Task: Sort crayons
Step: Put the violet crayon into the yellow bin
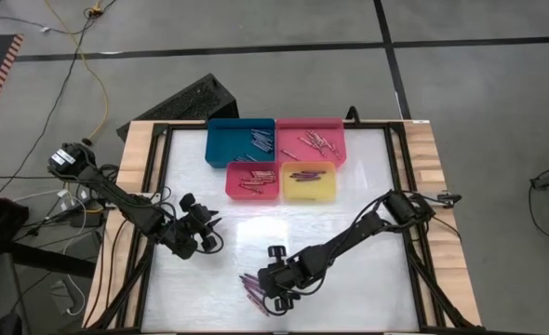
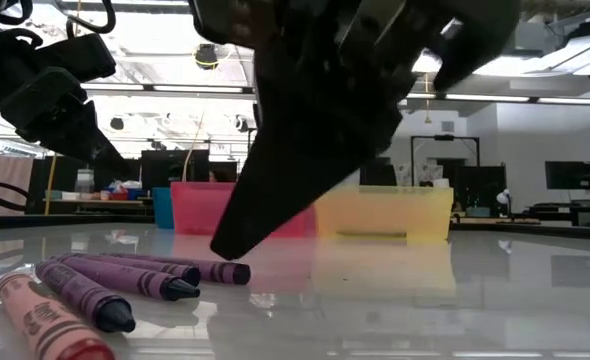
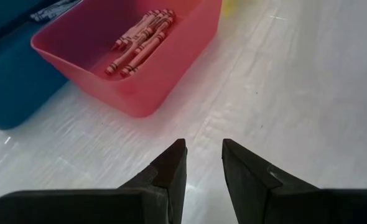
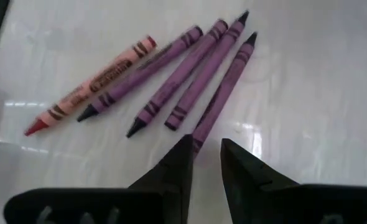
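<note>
Several purple crayons [image 4: 177, 78] and one red crayon [image 4: 90, 84] lie flat on the white table near its front edge; they also show in the high view [image 1: 253, 288]. My right gripper [image 4: 206, 155] is low over them, its fingers a little apart, its tips at one end of the outermost purple crayon [image 4: 224, 90]. In the low view one fingertip [image 2: 225, 248] reaches down to the table beside a purple crayon [image 2: 220, 270]. My left gripper [image 1: 200, 233] is open and empty over bare table, facing the red tray [image 3: 127, 62]. My right gripper comes slanting down at the outermost purple crayon's end [image 4: 199, 140], the fingers roughly along the crayon. The crayon lies flat on the table. I cannot tell whether a fingertip touches it.
Four trays stand at the back middle: blue [image 1: 240, 140], pink [image 1: 310, 140], red [image 1: 253, 180] and yellow [image 1: 309, 181], each with crayons inside. Bare white table lies between the trays and the loose crayons. Wooden rails edge the table on the left and right.
</note>
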`<state>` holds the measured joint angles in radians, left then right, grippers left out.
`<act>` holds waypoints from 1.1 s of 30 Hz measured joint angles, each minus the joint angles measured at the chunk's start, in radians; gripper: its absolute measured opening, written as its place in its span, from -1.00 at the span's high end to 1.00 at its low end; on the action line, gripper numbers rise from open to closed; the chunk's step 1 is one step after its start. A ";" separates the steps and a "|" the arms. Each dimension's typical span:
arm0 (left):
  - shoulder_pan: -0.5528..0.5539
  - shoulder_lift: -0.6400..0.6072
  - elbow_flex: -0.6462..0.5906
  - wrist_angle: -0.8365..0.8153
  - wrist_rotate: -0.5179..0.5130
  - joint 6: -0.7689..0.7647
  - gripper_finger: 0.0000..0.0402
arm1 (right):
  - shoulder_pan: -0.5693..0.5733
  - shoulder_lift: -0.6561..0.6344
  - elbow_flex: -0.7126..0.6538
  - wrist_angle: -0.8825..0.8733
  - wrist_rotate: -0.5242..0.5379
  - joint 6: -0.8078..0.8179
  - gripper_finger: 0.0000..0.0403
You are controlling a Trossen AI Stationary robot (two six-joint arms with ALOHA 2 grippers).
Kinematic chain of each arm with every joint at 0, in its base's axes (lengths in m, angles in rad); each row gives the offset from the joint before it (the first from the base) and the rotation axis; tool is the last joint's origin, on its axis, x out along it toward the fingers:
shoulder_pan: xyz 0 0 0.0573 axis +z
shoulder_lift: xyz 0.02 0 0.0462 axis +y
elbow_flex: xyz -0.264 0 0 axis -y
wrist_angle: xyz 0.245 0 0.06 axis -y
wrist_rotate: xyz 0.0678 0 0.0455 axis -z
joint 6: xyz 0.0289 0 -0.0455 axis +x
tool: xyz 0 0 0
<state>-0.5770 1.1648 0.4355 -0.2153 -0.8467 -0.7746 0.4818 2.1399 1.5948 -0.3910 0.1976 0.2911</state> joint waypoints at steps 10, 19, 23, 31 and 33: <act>0.000 0.000 0.000 -0.003 0.001 -0.006 0.53 | -0.005 0.008 -0.001 -0.033 0.015 0.008 0.53; 0.000 0.000 0.000 -0.003 0.002 -0.006 0.53 | -0.015 0.007 -0.002 -0.058 0.073 0.008 0.53; 0.000 0.000 0.000 -0.003 0.002 -0.006 0.53 | -0.013 0.007 0.032 -0.084 0.076 0.008 0.53; 0.000 0.000 0.000 -0.003 0.005 -0.007 0.53 | -0.011 0.004 0.109 -0.122 0.110 0.018 0.53; 0.000 0.000 0.000 -0.003 0.010 -0.007 0.53 | -0.011 0.006 0.108 -0.126 0.119 0.047 0.53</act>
<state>-0.5770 1.1648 0.4355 -0.2188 -0.8367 -0.7817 0.4709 2.1455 1.7026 -0.5171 0.3167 0.3385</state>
